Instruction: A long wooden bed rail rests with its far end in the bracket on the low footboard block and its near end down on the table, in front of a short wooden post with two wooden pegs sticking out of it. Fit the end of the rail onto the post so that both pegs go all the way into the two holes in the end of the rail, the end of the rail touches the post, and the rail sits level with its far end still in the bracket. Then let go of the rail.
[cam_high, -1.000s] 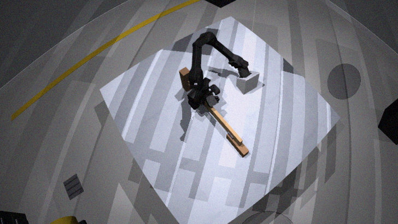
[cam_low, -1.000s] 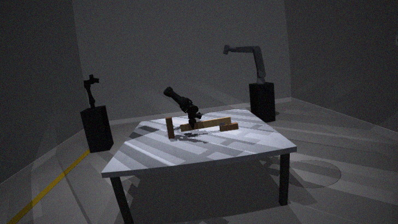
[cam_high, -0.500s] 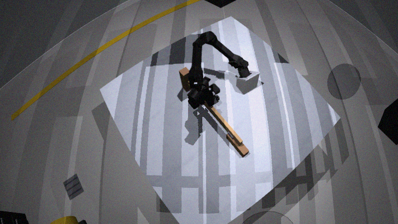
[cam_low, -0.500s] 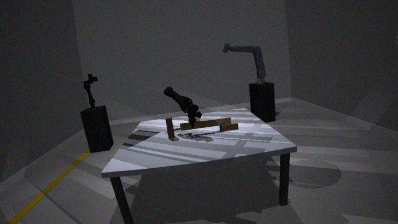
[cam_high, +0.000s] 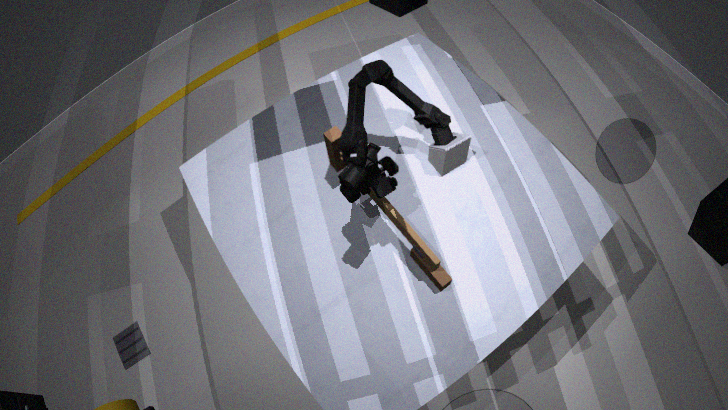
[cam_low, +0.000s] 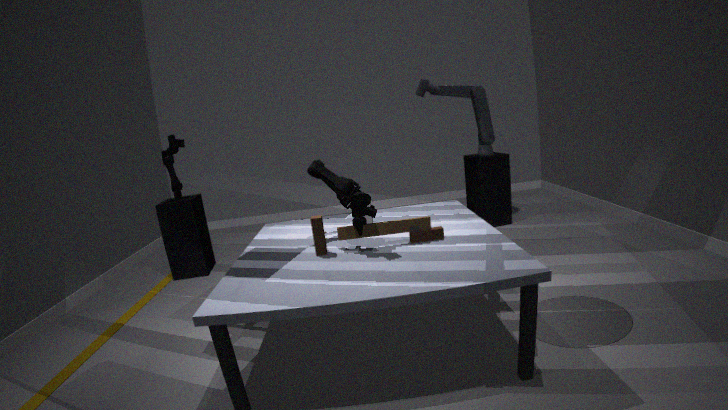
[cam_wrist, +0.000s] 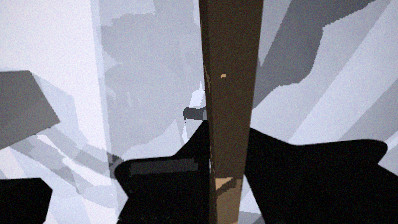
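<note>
The long wooden rail (cam_high: 407, 231) (cam_low: 392, 226) (cam_wrist: 231, 55) is held in my gripper (cam_low: 359, 232) (cam_wrist: 216, 123), which is shut on it near its near end. In the exterior view that end is raised above the table, and the rail looks about level. The rail's far end lies at the low footboard block (cam_high: 442, 280) (cam_low: 435, 234); how it sits in the bracket is too small to tell. The short post (cam_high: 333, 147) (cam_low: 318, 236) stands upright, with a visible gap between it and the rail's end. The pegs are barely visible beside the arm in the top view, and the rail's holes are hidden.
A grey box-shaped base (cam_high: 449, 156) carries my arm, to the right of the post in the top view. My upper arm passes close to the post in that view. Two other arms on black pedestals (cam_low: 185, 236) (cam_low: 487, 188) stand beyond the table (cam_low: 356, 290).
</note>
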